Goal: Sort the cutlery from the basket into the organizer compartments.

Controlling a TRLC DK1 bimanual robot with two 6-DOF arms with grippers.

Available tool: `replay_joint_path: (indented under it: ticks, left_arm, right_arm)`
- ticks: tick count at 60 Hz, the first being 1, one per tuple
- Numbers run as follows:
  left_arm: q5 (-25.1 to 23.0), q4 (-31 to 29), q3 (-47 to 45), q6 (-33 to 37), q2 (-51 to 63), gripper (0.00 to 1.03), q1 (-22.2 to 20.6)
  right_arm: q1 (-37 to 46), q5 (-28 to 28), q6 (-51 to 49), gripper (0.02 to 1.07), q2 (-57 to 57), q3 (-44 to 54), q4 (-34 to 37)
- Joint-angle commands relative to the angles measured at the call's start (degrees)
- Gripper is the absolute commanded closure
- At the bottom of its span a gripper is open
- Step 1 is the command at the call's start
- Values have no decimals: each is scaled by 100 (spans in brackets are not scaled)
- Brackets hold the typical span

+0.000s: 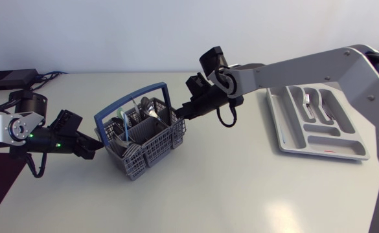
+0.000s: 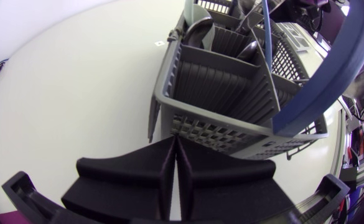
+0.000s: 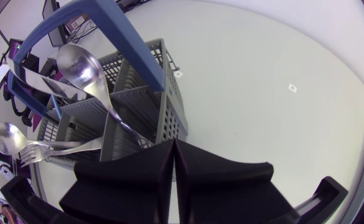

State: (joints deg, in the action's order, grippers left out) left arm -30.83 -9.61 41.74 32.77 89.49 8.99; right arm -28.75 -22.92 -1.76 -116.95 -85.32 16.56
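Looks early in the sort. Shows a fork (image 1: 308, 101), one more slim piece just beside it, and small blue and red pieces in the organizer (image 1: 324, 139), at the right side of the worktop (image 1: 228, 194). Too small to name that second piece. Shows the blue piece in the left compartment and the red one in the front compartment, as far as can be made out.

Leaves most of the job to do, then. Places the basket (image 1: 151, 152) near the middle of the worktop, well apart from the organizer, with a full-looking load under its blue handle (image 1: 132, 96). From the right wrist view, picks out a large spoon (image 3: 82, 65) leaning upright in one cell, with a second spoon (image 3: 4, 134) and a second fork (image 3: 27, 153) jutting out sideways further along. Hides whatever sits deeper in the cells.

Has the left hand (image 2: 175, 142) low at the basket's wall on the far side from the organizer, clenched, fingers flat together with nothing between them. Cannot tell whether its tips touch the grey lattice or stop just short.

Has the right hand (image 3: 174, 144) at the organizer-facing side, up by the rim, likewise clenched on nothing visible. Brings the large spoon's handle down to just beside its tips; touching or not, cannot say.

Probably calls for a released hand before any piece can be lifted out
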Motion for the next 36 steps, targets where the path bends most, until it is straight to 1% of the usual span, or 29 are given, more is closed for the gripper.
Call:
replay_joint_path:
  ticks: [1, 6, 11, 18, 27, 29, 36]
  left_arm:
    - [-108, 134, 177, -157, 226, 100, -214]
    - [-108, 143, 265, -228, 270, 100, -319]
    - [-108, 143, 379, -324, 332, 100, -521]
    - [-72, 214, 599, -526, 525, 100, -926]
    - [86, 214, 1012, -755, 789, 100, -1400]
    - [121, 214, 1091, -764, 842, 100, -1436]
    - [288, 214, 1443, -931, 1149, 100, -1840]
  right_arm:
    - [-148, -213, -114, 101, 269, 376, 85]
    - [-122, -204, -167, 101, 436, 630, 85]
    - [-69, -196, -228, 101, 726, 1008, 85]
    - [54, -178, -316, 101, 1086, 1439, 85]
    - [274, -178, -422, 101, 1508, 1931, 85]
    - [326, -169, -430, 101, 1578, 2010, 85]
    - [520, -143, -474, 101, 1798, 2309, 32]
